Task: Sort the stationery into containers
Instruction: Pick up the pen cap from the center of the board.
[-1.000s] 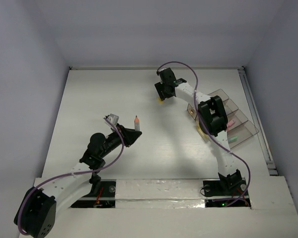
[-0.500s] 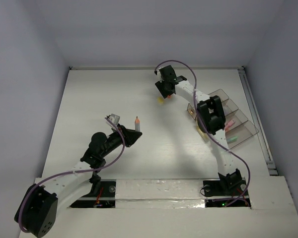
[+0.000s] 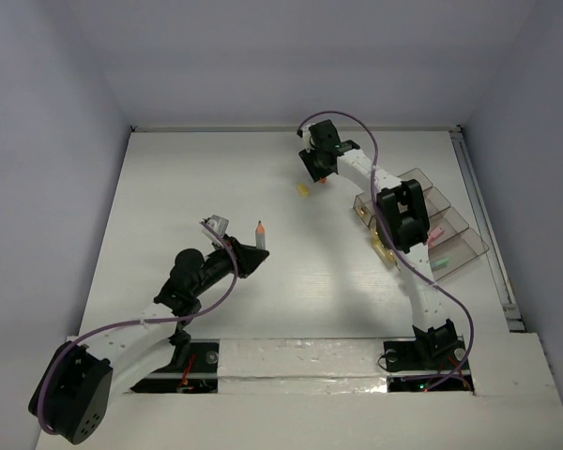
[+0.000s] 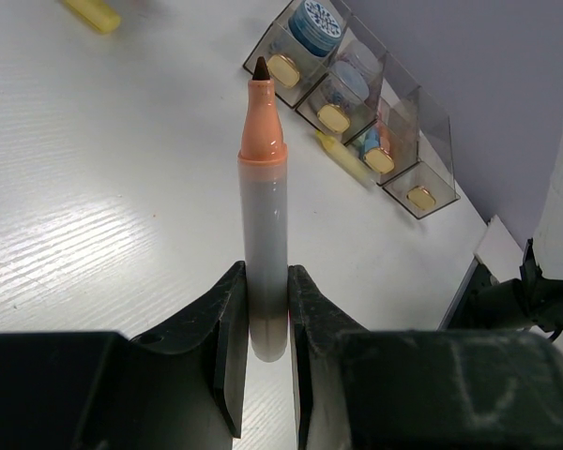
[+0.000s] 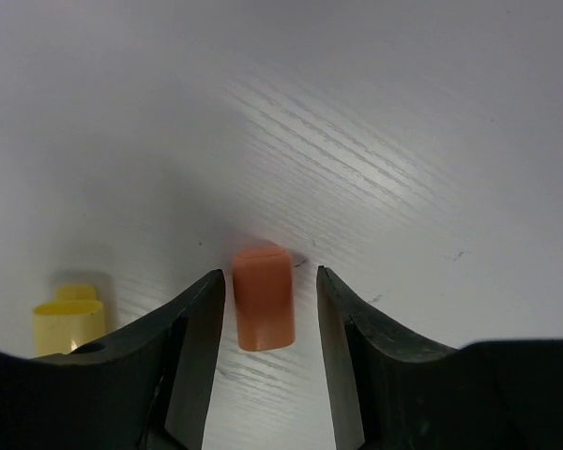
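My left gripper [image 4: 266, 272] is shut on the grey barrel of an uncapped pen [image 4: 264, 178] with an orange neck and dark tip, held above the table [image 3: 259, 232]. At the far middle, my right gripper [image 5: 269, 275] stands open, its jaws either side of a small orange cap [image 5: 263, 298] that lies on the table, with a gap showing on the right side. A yellow cap [image 5: 68, 319] lies just left of those fingers. The smoky clear organiser tray [image 3: 430, 217] sits at the right, behind the right arm.
The tray's compartments [image 4: 394, 122] hold a blue-white tub [image 4: 316, 19] and other small items; pink and green pieces [image 3: 438, 246] show from above. A yellow piece [image 4: 342, 157] lies on the table in front of the tray. The right arm [image 3: 399, 225] reaches across the tray's left side.
The right gripper has shifted right and farther away, off the yellow cap and over the orange one, its jaws narrowing. The left gripper keeps the pen and has barely moved.
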Controlling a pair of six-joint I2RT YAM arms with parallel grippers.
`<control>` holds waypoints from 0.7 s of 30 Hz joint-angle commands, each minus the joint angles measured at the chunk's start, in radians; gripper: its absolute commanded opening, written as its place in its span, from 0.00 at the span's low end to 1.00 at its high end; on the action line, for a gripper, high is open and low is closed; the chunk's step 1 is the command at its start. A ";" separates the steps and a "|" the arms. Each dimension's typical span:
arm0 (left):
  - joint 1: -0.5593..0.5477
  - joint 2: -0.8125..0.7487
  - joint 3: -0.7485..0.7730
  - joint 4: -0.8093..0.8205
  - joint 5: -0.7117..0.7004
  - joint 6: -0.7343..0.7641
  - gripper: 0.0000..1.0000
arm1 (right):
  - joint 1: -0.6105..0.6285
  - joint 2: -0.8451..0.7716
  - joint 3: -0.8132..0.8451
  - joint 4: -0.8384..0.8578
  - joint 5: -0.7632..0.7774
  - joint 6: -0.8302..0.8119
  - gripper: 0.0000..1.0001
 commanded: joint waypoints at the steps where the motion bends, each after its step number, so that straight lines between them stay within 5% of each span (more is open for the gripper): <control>1: -0.004 -0.003 0.017 0.065 0.007 0.017 0.00 | -0.006 0.022 0.016 0.025 -0.037 0.031 0.48; 9: -0.004 0.009 0.020 0.067 0.007 0.020 0.00 | -0.016 0.040 0.029 0.016 -0.052 0.048 0.45; 16: -0.004 0.011 0.020 0.062 -0.002 0.026 0.00 | -0.016 -0.001 0.011 0.039 -0.052 0.071 0.11; 21: -0.004 0.066 0.025 0.114 0.024 0.015 0.00 | -0.016 -0.202 -0.205 0.275 -0.040 0.158 0.05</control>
